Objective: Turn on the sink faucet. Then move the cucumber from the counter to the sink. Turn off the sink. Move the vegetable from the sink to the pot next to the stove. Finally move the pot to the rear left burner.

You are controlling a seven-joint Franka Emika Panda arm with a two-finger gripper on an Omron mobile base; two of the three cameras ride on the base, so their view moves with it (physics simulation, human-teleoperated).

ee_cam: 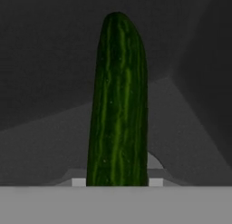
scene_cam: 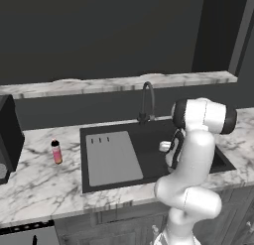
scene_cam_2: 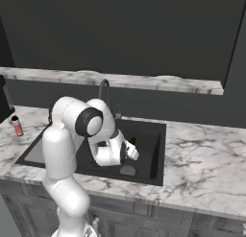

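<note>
In the hand view the dark green cucumber [ee_cam: 118, 105] stands close up and runs straight out from my gripper [ee_cam: 118, 182], which is shut on its near end. Black sink floor and walls lie behind it. In the right base view my gripper [scene_cam_2: 130, 152] is lowered into the black sink [scene_cam_2: 153, 135], just above the round grey drain [scene_cam_2: 127, 170]. From the left base view my hand [scene_cam: 168, 149] sits low in the sink [scene_cam: 149, 135], partly hidden by my arm. The dark gooseneck faucet [scene_cam: 147, 97] rises at the basin's rear edge.
A flat grey drainboard panel [scene_cam: 113, 157] fills the left half of the basin. A small pink bottle [scene_cam: 56, 151] stands on the marble counter [scene_cam: 39, 184] left of the sink, beside a black appliance [scene_cam: 7, 135]. Bare counter [scene_cam_2: 202, 154] stretches to the right.
</note>
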